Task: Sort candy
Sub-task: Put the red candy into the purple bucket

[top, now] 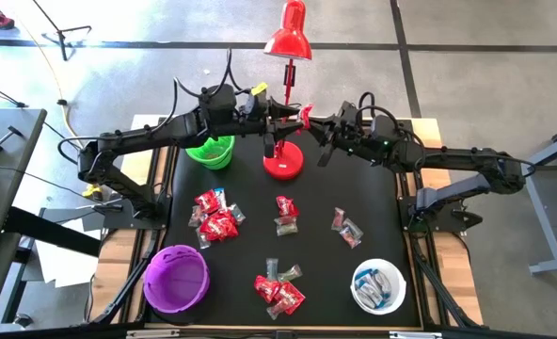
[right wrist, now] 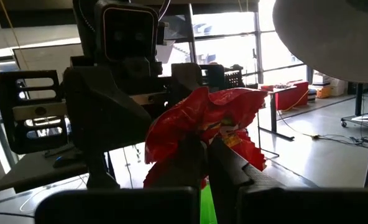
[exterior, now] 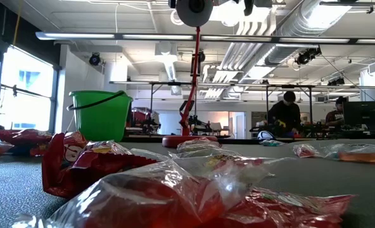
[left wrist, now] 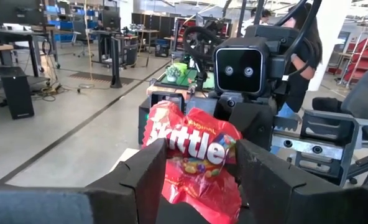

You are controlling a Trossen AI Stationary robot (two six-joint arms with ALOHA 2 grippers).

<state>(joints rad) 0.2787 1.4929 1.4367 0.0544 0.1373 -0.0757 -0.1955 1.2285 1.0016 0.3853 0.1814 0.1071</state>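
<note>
A red candy packet [top: 306, 114] hangs high over the table's far middle, next to the red lamp's stem. My right gripper [right wrist: 204, 142] reaches in level from the table's right and is shut on it. My left gripper [left wrist: 201, 150] comes level from the left and is open, one finger on either side of the same packet [left wrist: 193, 149]. Loose candy lies on the black mat in small heaps [top: 214, 215], [top: 285, 215], [top: 346, 227], [top: 278, 288]. A few blue-and-white sweets sit in the white bowl [top: 358, 291]. My right gripper pinches the crumpled packet's near edge [right wrist: 190, 129] between its two fingers, coming level from the table's right. The packet stands up past the fingertips, lifted clear of the table. My left gripper: the packet's side edges lie behind its fingers [left wrist: 151, 171]; I cannot tell whether they touch it.
A red desk lamp [top: 288, 38] stands with its base [top: 283, 165] at the far middle, close under both grippers. A green bowl [top: 211, 151] stands at the far left, a purple bowl [top: 176, 279] at the near left. People sit at desks beyond the table.
</note>
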